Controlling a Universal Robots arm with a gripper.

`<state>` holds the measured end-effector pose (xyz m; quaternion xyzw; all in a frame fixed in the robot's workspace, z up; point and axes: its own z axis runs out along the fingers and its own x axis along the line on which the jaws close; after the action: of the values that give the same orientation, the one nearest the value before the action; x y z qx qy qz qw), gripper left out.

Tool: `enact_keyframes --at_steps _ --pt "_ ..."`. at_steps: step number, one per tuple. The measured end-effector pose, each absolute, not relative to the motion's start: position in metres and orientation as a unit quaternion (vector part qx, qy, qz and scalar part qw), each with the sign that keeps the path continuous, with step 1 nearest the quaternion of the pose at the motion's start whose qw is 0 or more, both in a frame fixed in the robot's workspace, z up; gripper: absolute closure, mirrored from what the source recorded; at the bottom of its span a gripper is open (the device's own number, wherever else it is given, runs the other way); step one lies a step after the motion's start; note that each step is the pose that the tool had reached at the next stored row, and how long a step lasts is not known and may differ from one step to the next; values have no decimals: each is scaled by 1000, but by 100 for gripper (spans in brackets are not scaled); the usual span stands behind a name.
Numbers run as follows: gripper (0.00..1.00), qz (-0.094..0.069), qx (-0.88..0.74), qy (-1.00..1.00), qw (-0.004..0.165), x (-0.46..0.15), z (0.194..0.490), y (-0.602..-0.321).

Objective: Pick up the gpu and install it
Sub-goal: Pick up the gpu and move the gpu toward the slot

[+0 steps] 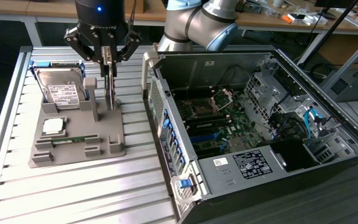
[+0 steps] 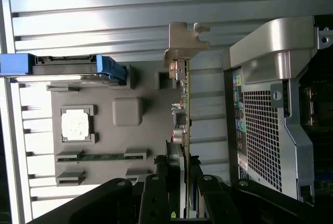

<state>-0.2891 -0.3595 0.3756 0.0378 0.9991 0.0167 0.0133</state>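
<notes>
The gpu stands on edge over the grey holder tray, a thin green card with a metal bracket at one end. My gripper hangs right above it, its fingers shut on the card's two faces. In the wrist view the gpu runs edge-on out from between the black fingers of the gripper, with its black cooler near them. I cannot tell whether the card's lower edge still touches the tray.
On the tray sit a silver hard drive, a processor and a narrow memory stick. The open computer case lies at the exterior view's right, motherboard exposed. The tray and case rest on a slatted metal table.
</notes>
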Motion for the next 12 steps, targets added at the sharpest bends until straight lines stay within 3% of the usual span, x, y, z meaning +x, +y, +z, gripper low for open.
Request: enact_keyframes --at_steps 12 --pt "73 17 38 999 13 -289 383 -359"
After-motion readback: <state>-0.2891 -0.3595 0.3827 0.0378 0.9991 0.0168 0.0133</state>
